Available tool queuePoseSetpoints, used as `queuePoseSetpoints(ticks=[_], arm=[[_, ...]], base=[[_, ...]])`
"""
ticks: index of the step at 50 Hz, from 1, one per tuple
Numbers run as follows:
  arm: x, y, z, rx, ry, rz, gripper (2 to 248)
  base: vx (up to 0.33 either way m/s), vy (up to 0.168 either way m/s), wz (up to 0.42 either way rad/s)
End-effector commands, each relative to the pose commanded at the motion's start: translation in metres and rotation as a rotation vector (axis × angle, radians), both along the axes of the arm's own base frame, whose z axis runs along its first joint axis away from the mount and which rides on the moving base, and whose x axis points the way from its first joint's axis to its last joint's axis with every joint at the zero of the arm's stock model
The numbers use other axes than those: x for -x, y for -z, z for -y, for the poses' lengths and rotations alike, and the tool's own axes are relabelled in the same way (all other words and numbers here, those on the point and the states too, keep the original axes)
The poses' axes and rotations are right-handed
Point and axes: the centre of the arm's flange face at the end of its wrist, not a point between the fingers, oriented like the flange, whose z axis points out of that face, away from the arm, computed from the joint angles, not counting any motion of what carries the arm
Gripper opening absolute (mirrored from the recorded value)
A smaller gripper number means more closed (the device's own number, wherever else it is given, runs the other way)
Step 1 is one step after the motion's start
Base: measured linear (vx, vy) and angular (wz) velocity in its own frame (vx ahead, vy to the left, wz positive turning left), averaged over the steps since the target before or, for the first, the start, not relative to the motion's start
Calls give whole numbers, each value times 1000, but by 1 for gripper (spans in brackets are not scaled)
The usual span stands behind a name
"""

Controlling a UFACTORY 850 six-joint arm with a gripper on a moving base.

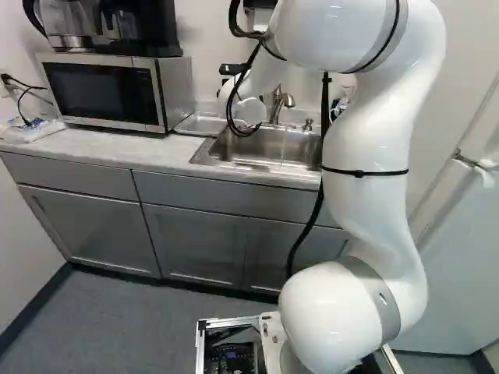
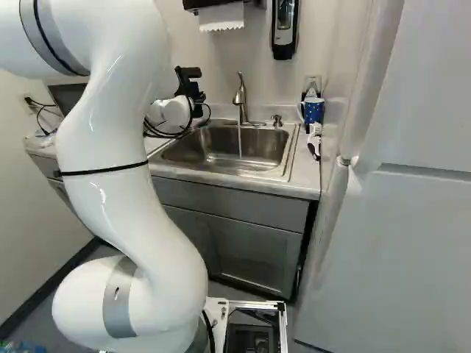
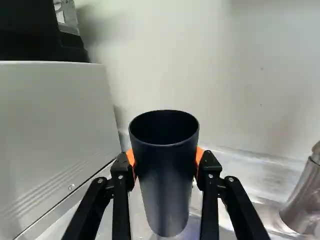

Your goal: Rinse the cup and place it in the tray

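Black parts of my gripper (image 2: 190, 82) show beyond the white wrist at the sink's left in the right base view; its fingertips are hidden there. In the wrist view the gripper (image 3: 166, 162) is shut on a dark, tapered cup (image 3: 165, 200), orange pads touching it from both sides. The cup is upright, its open rim facing up. A metal tray (image 1: 201, 125) lies between microwave and sink in the left base view, partly hidden by the wrist. Whether the cup touches it I cannot tell.
The microwave (image 1: 109, 92) stands close beside the gripper. Water runs from the faucet (image 2: 240, 97) into the sink (image 2: 221, 152). A blue mug (image 2: 313, 110) stands right of the sink, by the wall. A white door (image 2: 412, 220) is at the right.
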Motion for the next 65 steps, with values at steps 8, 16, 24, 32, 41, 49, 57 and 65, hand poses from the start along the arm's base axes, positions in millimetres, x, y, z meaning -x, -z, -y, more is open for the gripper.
queuePoseSetpoints(ticks=[8, 16, 24, 32, 41, 49, 57, 65], arm=[[7, 0, 13, 1, 18, -6, 125], [13, 6, 26, 4, 37, -22, 125], [23, 14, 38, 6, 55, -40, 125], [35, 20, 48, 8, 69, -49, 125], [51, 27, 57, 9, 81, -56, 125], [66, 33, 63, 10, 90, -61, 125], [81, 39, 70, 10, 99, -65, 125], [97, 45, 76, 10, 108, -65, 125]], base=[[0, 0, 0], [0, 0, 0], [0, 0, 0], [0, 0, 0], [0, 0, 0], [0, 0, 0], [0, 0, 0], [0, 0, 0]])
